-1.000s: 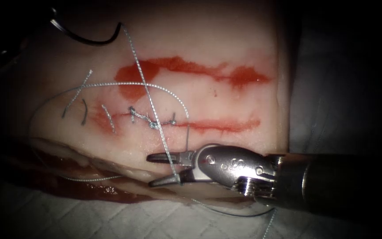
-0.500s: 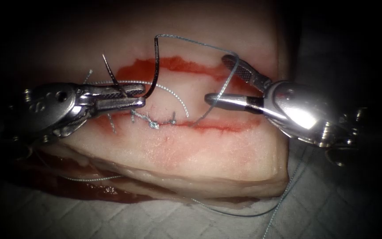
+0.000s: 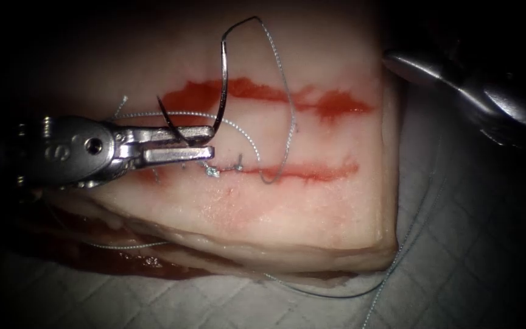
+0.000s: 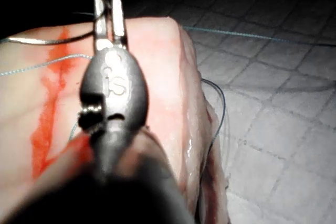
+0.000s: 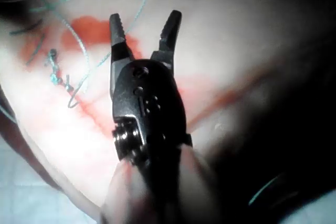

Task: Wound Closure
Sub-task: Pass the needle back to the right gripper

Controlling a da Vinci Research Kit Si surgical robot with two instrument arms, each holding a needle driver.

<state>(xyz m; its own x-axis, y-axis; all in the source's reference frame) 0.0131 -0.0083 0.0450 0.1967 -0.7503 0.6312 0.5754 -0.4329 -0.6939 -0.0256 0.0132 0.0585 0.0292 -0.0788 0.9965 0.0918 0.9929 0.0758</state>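
My right tool [image 3: 397,59] has let go of the thread [image 3: 288,122] and backed off past the tissue's [image 3: 312,213] right edge, jaws spread and empty. My left tool [image 3: 205,144] pinches the needle [image 3: 221,79], apparently near its point; the needle is clear of the tissue, above the cut [image 3: 302,172].

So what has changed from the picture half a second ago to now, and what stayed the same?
The right tool has let go of the thread and drawn back up and to the right; its jaws stand open, holding nothing. The needle has swung a little more upright. The left tool still grips the needle near its point end, out of the tissue. The knots on the cut are unchanged.
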